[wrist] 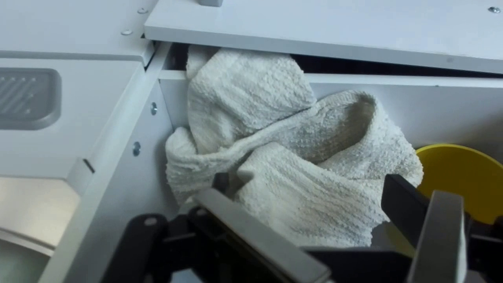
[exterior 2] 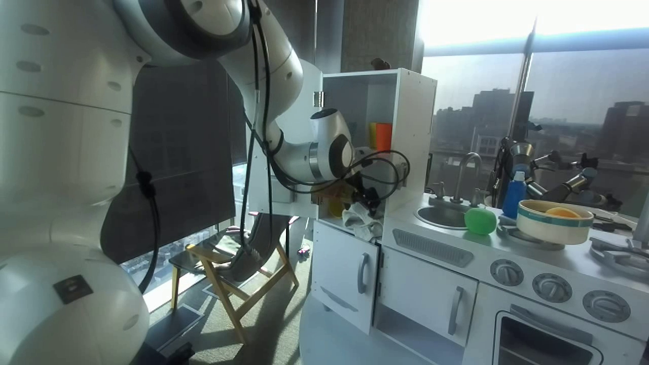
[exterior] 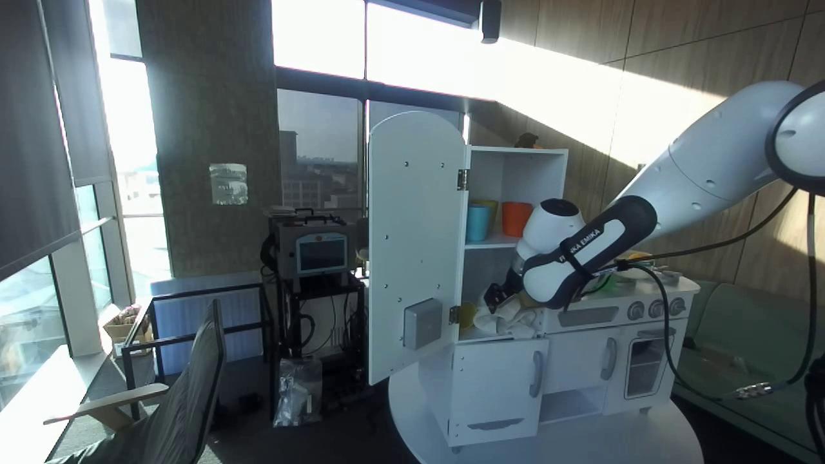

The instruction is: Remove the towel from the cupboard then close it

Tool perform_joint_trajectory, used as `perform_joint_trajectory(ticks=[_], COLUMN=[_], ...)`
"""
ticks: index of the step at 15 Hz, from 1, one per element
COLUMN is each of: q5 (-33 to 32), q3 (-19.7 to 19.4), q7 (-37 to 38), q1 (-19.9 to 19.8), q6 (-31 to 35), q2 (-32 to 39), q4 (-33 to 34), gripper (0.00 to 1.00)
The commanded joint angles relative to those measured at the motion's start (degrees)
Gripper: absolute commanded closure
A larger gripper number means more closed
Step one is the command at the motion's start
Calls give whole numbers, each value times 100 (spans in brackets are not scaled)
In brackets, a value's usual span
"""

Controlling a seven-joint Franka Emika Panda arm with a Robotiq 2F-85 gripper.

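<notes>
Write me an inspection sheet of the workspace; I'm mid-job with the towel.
Surface: white table bears the cupboard and stove unit.
Job's things: towel bunched at the cupboard's bottom, part of it dipping into the gap behind the ajar lower door; tall door wide open.
Clutter: yellow container beside the towel, contact unclear; blue cup and orange cup a shelf up.
Tool: open over the towel; no grip seen.
Cables: black, hanging slack off the arm, looped near the tool.
Surroundings: chair, bright window, green bench.

In both exterior views we face the cupboard [exterior: 422, 251] from well back; in the wrist view we look closely down onto the towel [wrist: 298, 184].
</notes>
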Motion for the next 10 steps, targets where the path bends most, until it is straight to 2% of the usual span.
perform_joint_trajectory(ticks=[1,3,4,6,10], q5=[-316,-468,-544,-680,-768], q3=[-125,-249,-299,-404,-490], q7=[138,332,417,549,557], q1=[41,43,49,64,132], q6=[501,520,490,434,381], q2=[233,363,395,578,1002], q4=[-94,-61,-51,-1,324], gripper=[0,2,25,30,62])
